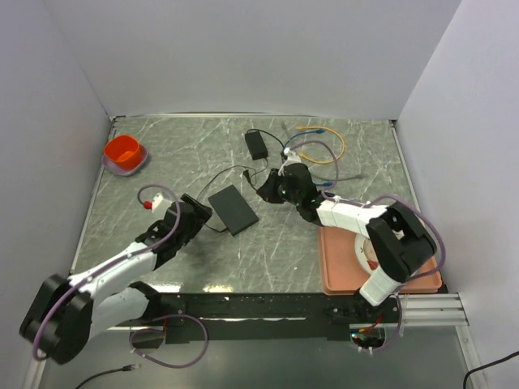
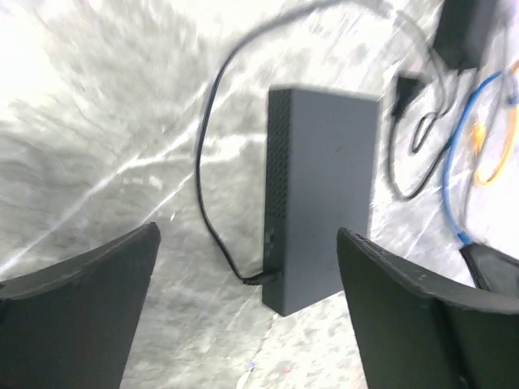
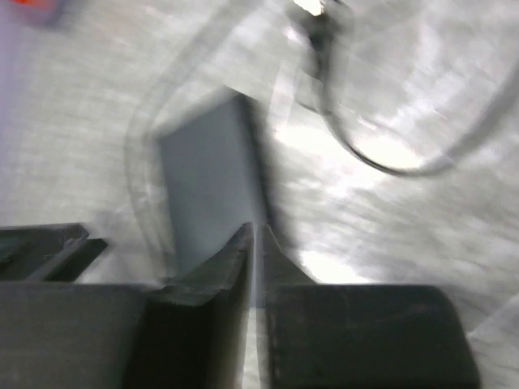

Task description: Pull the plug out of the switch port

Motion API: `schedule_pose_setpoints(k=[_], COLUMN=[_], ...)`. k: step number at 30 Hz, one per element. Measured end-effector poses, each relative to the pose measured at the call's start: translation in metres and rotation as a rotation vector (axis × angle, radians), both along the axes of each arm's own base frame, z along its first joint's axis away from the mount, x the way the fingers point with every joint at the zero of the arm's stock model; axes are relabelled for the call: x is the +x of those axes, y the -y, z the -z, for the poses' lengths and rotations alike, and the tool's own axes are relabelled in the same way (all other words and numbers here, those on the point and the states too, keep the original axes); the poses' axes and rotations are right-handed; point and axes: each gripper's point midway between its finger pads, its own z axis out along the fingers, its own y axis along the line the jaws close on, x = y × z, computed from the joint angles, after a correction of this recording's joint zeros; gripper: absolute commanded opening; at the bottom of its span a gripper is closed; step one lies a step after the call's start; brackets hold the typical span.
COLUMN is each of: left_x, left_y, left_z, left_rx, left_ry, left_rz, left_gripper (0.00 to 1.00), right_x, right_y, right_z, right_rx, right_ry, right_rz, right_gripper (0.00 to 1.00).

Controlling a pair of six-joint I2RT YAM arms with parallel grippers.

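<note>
Two grippers are mine. My left gripper (image 2: 247,235) stands wide open, holding nothing, just short of the near end of the switch box (image 2: 324,186). The plug (image 2: 258,279) sits in the switch port (image 2: 274,274) on the box's long edge, and its thin black lead (image 2: 203,162) curls away over the marble table (image 1: 186,154). My right gripper (image 3: 254,231), near the box's far right corner, is all but closed on nothing. Farther off lie the adapter brick (image 1: 257,146) and loose blue and yellow cables (image 1: 320,142).
</note>
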Motion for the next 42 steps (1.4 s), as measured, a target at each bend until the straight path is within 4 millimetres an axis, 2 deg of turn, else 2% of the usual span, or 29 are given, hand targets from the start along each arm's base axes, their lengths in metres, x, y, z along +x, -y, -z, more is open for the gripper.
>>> schedule_pose_setpoints(k=[1, 3, 5, 7, 10, 15, 19, 23, 27, 28, 32, 37, 41, 42], left_x=[0.0, 0.0, -0.001, -0.003, -0.011, -0.028, -0.035, -0.033, -0.033, -0.033, -0.03, -0.012, -0.001, -0.001], left_y=[-0.004, -0.008, -0.008, -0.008, -0.007, -0.005, -0.003, -0.001, -0.001, -0.001, -0.002, 0.0, 0.007, 0.007], left_z=[-0.007, -0.019, -0.026, -0.027, -0.015, 0.011, 0.016, 0.011, 0.013, 0.013, 0.01, -0.006, -0.006, -0.003], left_rx=[-0.001, -0.001, -0.009, -0.017, -0.014, -0.012, -0.029, -0.034, -0.018, -0.015, 0.005, 0.024, 0.033, 0.033], left_ry=[0.021, 0.057, 0.081, 0.094, 0.079, 0.043, 0.052, 0.074, 0.068, 0.067, 0.056, 0.068, 0.043, 0.033], left_rz=[-0.017, -0.03, -0.022, -0.009, 0.021, 0.082, 0.115, 0.13, 0.138, 0.139, 0.131, 0.099, 0.103, 0.106], left_gripper=[0.97, 0.98, 0.95, 0.85, 0.76, 0.66, 0.58, 0.59, 0.67, 0.72, 0.75, 0.73, 0.65, 0.6], right_x=[0.0, -0.001, -0.007, -0.014, -0.025, -0.043, -0.049, -0.051, -0.049, -0.048, -0.044, -0.05, -0.033, -0.028], right_y=[-0.004, -0.013, -0.024, -0.033, -0.05, -0.081, -0.093, -0.093, -0.095, -0.096, -0.096, -0.069, -0.05, -0.046], right_z=[-0.015, -0.033, -0.039, -0.033, -0.014, 0.006, 0.014, 0.029, 0.024, 0.022, 0.017, 0.022, 0.006, 0.004], right_rx=[0.028, 0.082, 0.126, 0.142, 0.129, 0.188, 0.319, 0.386, 0.403, 0.403, 0.393, 0.281, 0.172, 0.157], right_ry=[0.034, 0.075, 0.079, 0.056, -0.01, -0.105, -0.172, -0.254, -0.262, -0.257, -0.223, -0.193, -0.123, -0.113], right_rz=[-0.018, -0.061, -0.121, -0.171, -0.262, -0.422, -0.481, -0.49, -0.509, -0.514, -0.509, -0.412, -0.313, -0.293], right_gripper=[0.44, 0.5, 0.54, 0.56, 0.57, 0.55, 0.54, 0.54, 0.53, 0.52, 0.52, 0.52, 0.47, 0.46])
